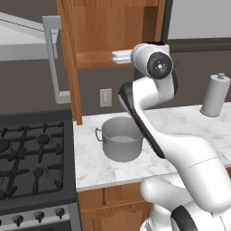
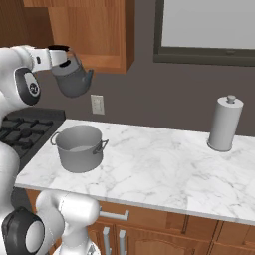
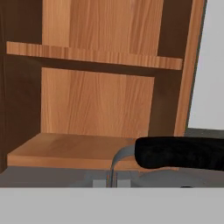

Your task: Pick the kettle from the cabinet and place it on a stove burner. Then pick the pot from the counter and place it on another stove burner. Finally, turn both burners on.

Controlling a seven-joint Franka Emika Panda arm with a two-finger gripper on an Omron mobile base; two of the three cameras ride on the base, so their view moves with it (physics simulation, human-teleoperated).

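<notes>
Base views flank arm, sharing pot [image 1: 121, 143] and counter [image 2: 164, 159] — hand view close, facing cabinet [image 3: 100, 105] interior.

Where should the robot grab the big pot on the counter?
Probably the rim of the pot, coming straight down from above. It stands upright with no lid, so one finger can go inside the wall and one outside. Its loop handles are small and stick out sideways, which makes them harder to pinch.

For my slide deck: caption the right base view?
Gripper carries the kettle by its handle, in the air above the pot.
</notes>
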